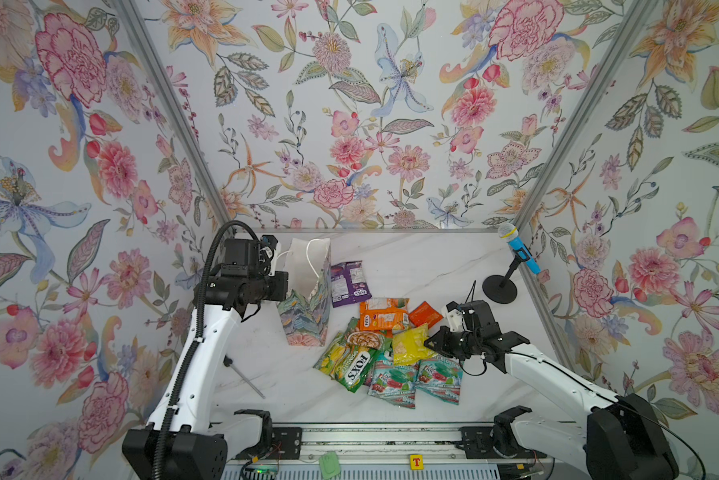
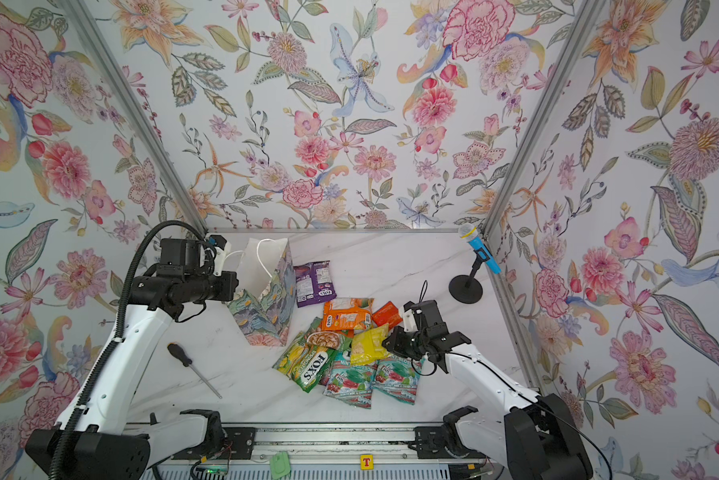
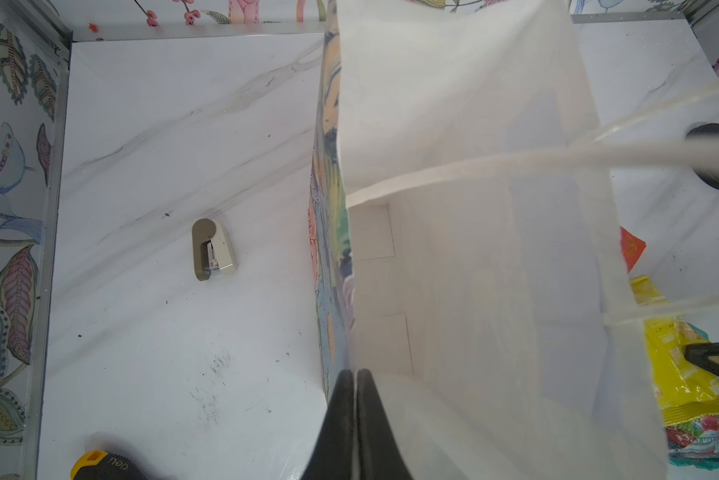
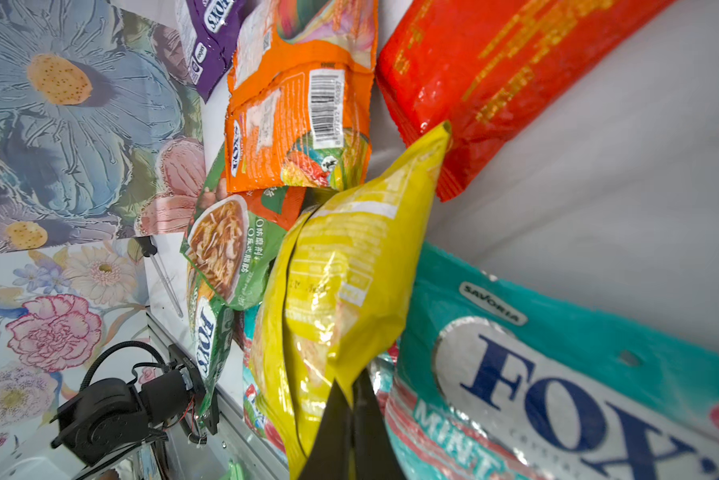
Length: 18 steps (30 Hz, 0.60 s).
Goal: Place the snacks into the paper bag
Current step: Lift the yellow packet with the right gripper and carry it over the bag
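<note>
Pinching only a thin corner of the yellow pouch among the snacks right of the paper bag, the right end effector may drop it; the left end effector grips the bag's rim.

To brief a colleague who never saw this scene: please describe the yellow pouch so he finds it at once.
Find the tall painted paper bag on the marble table. Right of it lies a pile of glossy pouches, with the yellow pouch near its middle. Only this one is all yellow, pinched by the right hand.
</note>
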Tool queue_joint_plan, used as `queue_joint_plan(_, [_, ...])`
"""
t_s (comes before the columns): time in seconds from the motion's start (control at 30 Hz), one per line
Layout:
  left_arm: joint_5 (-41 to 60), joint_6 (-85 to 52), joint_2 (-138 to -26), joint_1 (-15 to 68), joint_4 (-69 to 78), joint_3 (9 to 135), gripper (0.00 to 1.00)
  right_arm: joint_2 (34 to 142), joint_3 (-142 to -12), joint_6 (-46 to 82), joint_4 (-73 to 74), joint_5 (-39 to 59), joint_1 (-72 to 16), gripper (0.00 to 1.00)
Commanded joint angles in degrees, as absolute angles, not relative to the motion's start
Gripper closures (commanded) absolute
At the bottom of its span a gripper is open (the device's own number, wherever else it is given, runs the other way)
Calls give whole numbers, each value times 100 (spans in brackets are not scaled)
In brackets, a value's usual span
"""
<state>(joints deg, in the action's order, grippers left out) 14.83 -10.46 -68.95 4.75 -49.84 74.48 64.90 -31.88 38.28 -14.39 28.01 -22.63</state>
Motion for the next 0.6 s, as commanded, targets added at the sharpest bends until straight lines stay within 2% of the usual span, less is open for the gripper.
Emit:
queue_joint_plan(0.0, [1604, -1063, -6771, 398, -5023, 7351, 94, 6230, -3643, 3894, -1496, 2754, -2384, 100])
queue_joint_plan(0.3, [1730, -1055, -6742, 391, -4965, 7304, 93, 6115, -5438, 3755, -1945, 2172, -2931, 100])
queue_joint_plan(0.57, [1821, -1046, -6733, 396, -4942, 7323, 93, 7200, -7693, 2882, -2191, 708, -3963, 100])
